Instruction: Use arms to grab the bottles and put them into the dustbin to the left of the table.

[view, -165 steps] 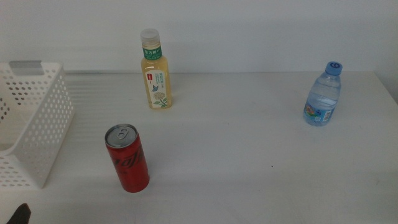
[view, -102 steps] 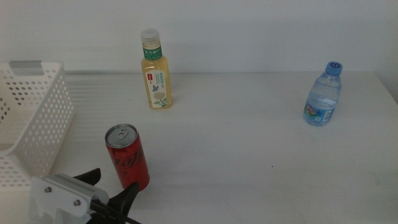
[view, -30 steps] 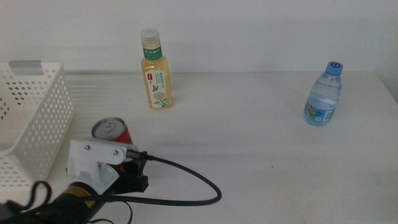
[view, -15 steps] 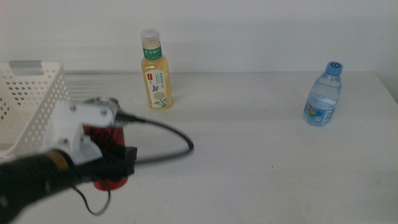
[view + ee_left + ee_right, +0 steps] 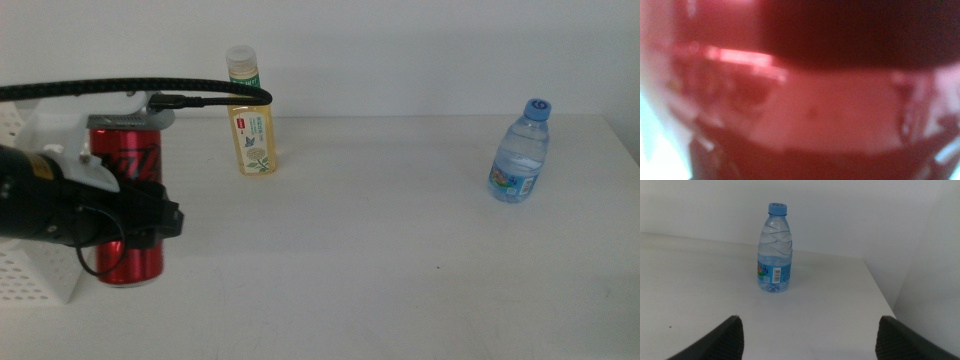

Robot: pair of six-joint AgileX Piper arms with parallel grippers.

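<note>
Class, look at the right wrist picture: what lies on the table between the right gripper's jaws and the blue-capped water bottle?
Nothing. In the right wrist view, only bare white table separates the open right gripper from the upright water bottle.

Left arm [image 5: 60, 210]: black body, a white housing panel behind it, a small yellowish marking on the black casing. Thick black braided cable [image 5: 130, 92] arching above it, thinner black wire looping below. Right gripper [image 5: 807, 335]: two dark, matte, wedge-shaped jaws with rounded tips.
</note>
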